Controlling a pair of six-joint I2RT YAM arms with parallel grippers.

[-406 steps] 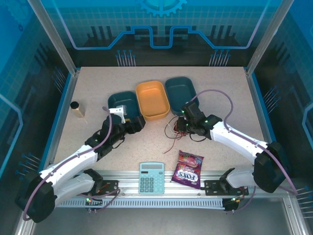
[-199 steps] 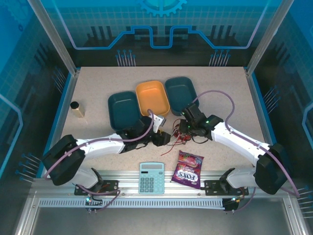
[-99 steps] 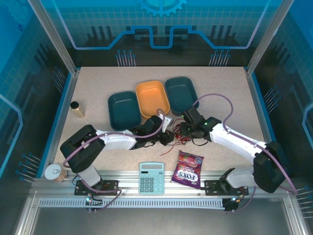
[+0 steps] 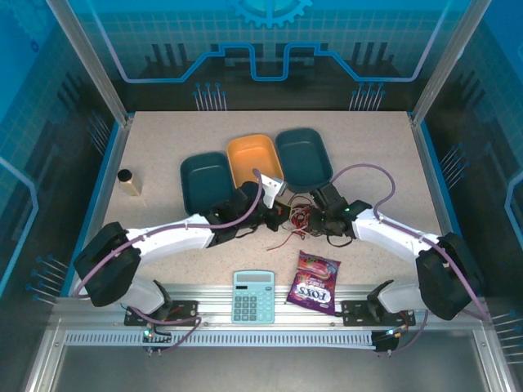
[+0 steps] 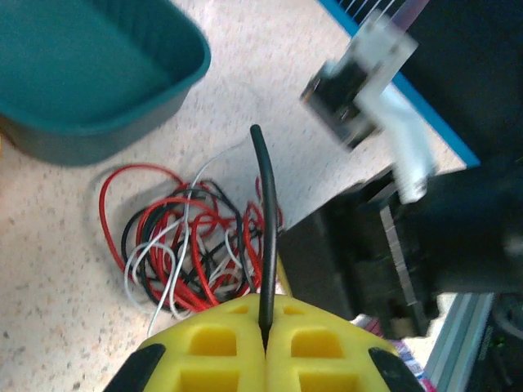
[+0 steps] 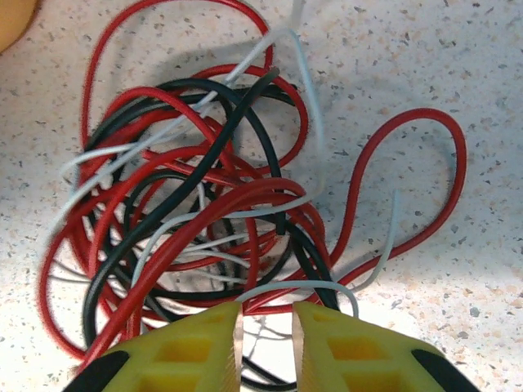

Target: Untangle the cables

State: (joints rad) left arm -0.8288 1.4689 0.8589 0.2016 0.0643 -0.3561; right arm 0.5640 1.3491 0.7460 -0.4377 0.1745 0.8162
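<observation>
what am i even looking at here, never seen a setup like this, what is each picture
Two robot arms are bolted to a table. The wide picture looks down from above. The two close-ups come from a camera on each wrist, where the yellow pads do the gripping. On the table lie three trays, a calculator, a sweets packet and a tangle of red, black and white cables. The left end effector is shut on a black cable. The right end effector hovers, slightly open, over the tangle.

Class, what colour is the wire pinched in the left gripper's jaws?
Black: the thin wire shows best in the left wrist view.
</observation>
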